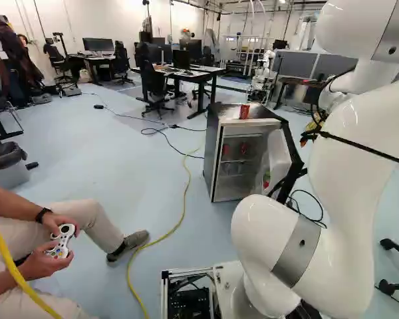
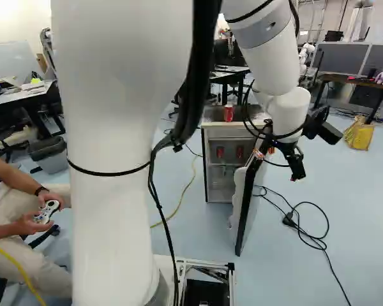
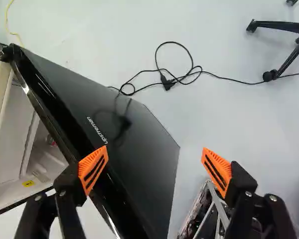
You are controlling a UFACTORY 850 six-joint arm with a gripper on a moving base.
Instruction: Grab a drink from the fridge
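Arching over the near floor, the white arm (image 2: 115,210) reached towards the small fridge (image 1: 213,159), which stood farther off with a dark body and a pale interior. Its door (image 2: 244,204) hung wide open on the right, glossy black outside and white within. At the door's upper edge the gripper (image 2: 276,167) was released, its orange-padded fingers (image 3: 93,168) spread well apart with nothing clasped between them. To the right, a black cable (image 2: 300,220) lay looped on the floor. One drink can (image 2: 228,113), bright red with a pale rim, stood upright on the fridge top near the front; two more red cans (image 2: 220,152) sat inside on a shelf, side by side.
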